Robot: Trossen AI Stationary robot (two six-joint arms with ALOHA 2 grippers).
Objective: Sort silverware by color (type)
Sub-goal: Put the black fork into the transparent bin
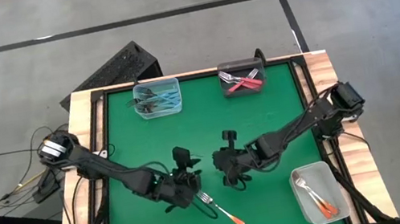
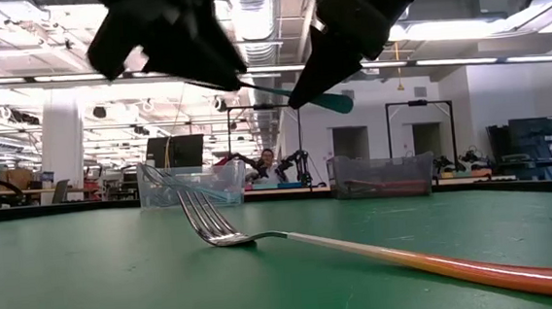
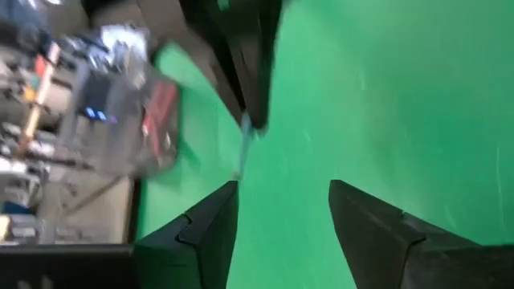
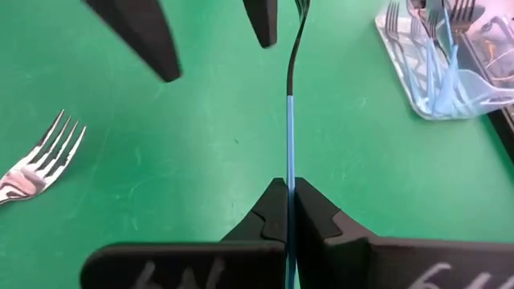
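A blue fork [image 4: 290, 120] is pinched by its handle in the right gripper [image 4: 290, 210] above the table's middle. An orange fork [image 1: 220, 209] lies toward the near edge, beside the left gripper [image 1: 185, 181], fingers spread wide.

Clear tub [image 1: 160, 109] and dark tub [image 1: 244, 87] along far table edge; third clear tub [image 1: 321, 204] near-right corner.

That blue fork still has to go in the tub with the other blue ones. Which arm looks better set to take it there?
The left one, likely. The right gripper is shut on the blue fork, while the left gripper is open and empty. The clear tub of blue forks sits at the far edge, on the left arm's side.
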